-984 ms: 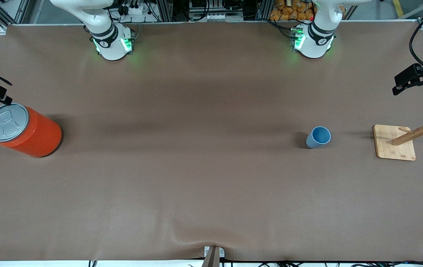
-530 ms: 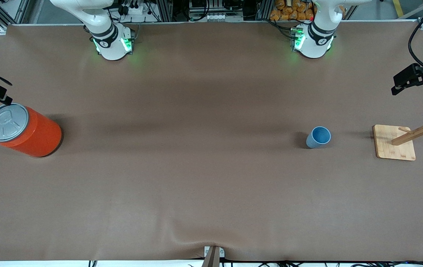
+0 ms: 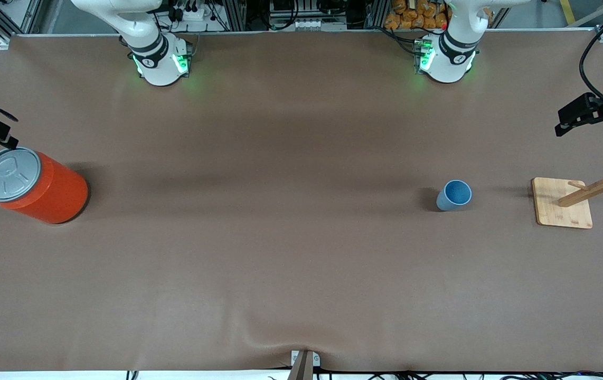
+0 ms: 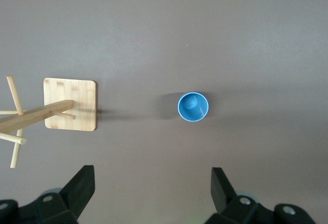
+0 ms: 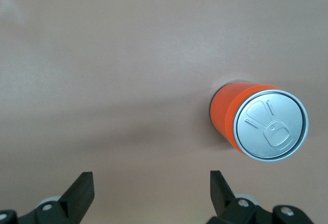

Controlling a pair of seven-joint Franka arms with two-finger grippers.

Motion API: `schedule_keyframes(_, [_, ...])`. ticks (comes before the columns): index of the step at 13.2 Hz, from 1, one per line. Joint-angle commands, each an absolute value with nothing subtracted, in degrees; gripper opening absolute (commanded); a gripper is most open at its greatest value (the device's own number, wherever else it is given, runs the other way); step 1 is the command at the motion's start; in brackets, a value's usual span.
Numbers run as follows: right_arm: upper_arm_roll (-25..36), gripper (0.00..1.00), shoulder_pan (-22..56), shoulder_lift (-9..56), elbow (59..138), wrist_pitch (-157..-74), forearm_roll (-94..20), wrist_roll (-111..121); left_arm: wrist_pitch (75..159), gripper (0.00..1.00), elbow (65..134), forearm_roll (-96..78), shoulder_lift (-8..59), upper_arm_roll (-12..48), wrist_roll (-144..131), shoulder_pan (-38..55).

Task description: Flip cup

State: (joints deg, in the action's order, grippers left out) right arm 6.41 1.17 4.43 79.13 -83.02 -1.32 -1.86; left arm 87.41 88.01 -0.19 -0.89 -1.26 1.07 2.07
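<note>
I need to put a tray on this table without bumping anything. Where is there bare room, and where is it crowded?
The widest bare stretch of the table runs between the orange can and the cup. The strip nearest the front camera is bare too. Tightest is the gap between the cup and the wooden rack, toward the left arm's end.

— Any writing to read on the orange can point(image 3: 43, 189)?

— None. Its grey lid point(image 5: 271, 125) carries only an embossed pull-tab outline, no letters or numbers.

— And on the wooden rack point(image 4: 70, 104), toward the left arm's end of the table from the can?

— Bare wood, no label or brand.

— The cup point(image 3: 454, 195), between the can and that rack?

— Plain blue, no print.
</note>
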Motion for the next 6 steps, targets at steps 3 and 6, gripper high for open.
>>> schedule_keyframes(3, [6.2, 1.00, 1.2, 4.0, 78.7, -82.3, -1.1, -2.8, 86.7, 1.00, 88.1, -1.0, -1.5, -1.6, -1.3, 2.4])
schedule_keyframes(6, [6.2, 1.00, 1.2, 4.0, 78.7, -82.3, -1.1, -2.8, 86.7, 1.00, 88.1, -1.0, -1.5, -1.6, -2.9, 2.4])
